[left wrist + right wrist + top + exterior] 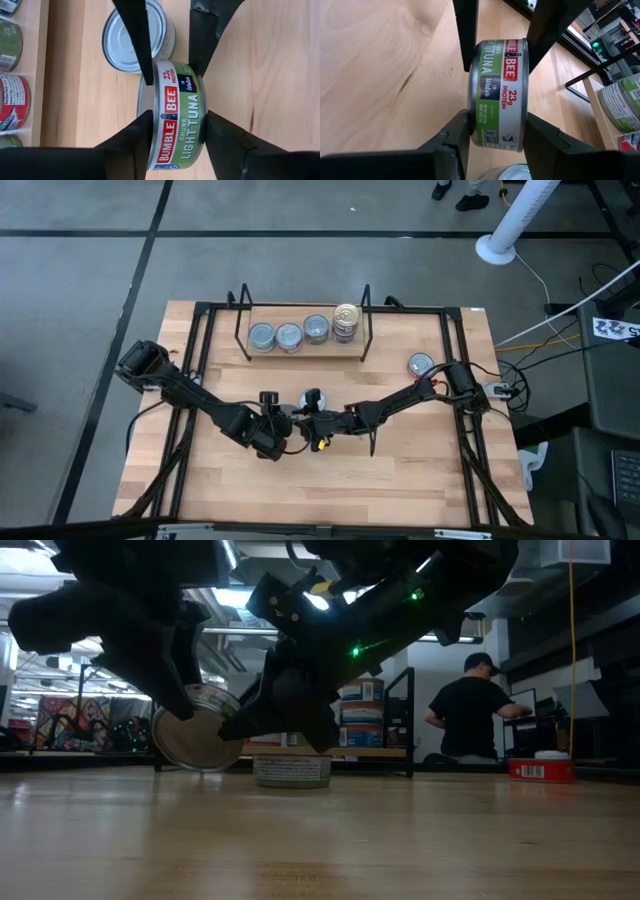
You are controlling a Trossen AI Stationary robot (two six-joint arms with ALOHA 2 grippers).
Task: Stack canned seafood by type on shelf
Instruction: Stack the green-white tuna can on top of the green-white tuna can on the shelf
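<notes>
Green-label tin (177,120) on edge, clamped by left fingers (137,132) and right fingers (462,130); shelf (300,350) with several tins.

Green-label tuna can (177,120) on edge mid-table; several cans line the shelf (305,350).

— Where are the two arms?

— Both reach in from the outer edges and meet near the middle of the surface (330,480). The left arm comes from the left side, elbow bent; the right arm stretches from the right, long and low.

— And the left tool (172,127)?

— Its fingers (132,137) press on both flat faces of a green tuna tin (175,117), held on edge.

— The right tool (495,127)?

— Facing the left one, its fingers (545,140) clamp the same tin from the opposite side. Both tools grip it together, just above the surface.
</notes>
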